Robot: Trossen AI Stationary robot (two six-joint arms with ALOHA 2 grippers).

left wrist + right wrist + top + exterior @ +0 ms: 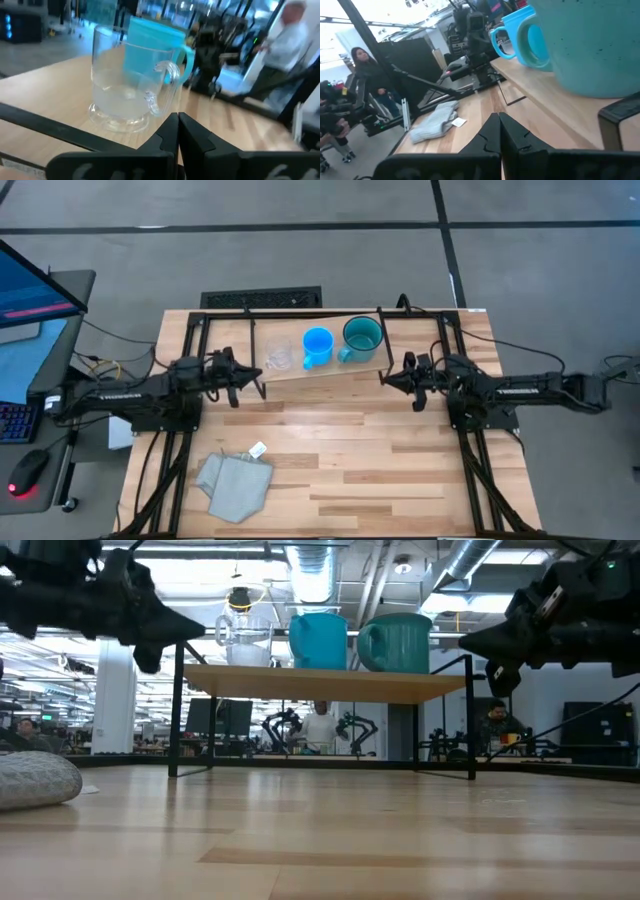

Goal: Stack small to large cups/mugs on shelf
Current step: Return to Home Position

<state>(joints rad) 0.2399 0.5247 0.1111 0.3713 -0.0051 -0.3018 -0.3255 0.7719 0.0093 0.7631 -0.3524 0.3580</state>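
Observation:
Three vessels stand upright in a row on the light-wood shelf (330,368) at the table's far middle: a clear glass cup (279,356) on the left, a bright blue mug (317,345) in the middle, a larger teal mug (361,338) on the right. My left gripper (262,387) is shut and empty just off the shelf's left end, near the glass cup (127,85). My right gripper (384,377) is shut and empty just off the shelf's right end, near the teal mug (595,45).
A crumpled grey cloth (235,483) with a small white tag lies at the table's near left. The shelf's black wire legs (178,720) stand between the grippers and the room under the board. People show in the room beyond the table.

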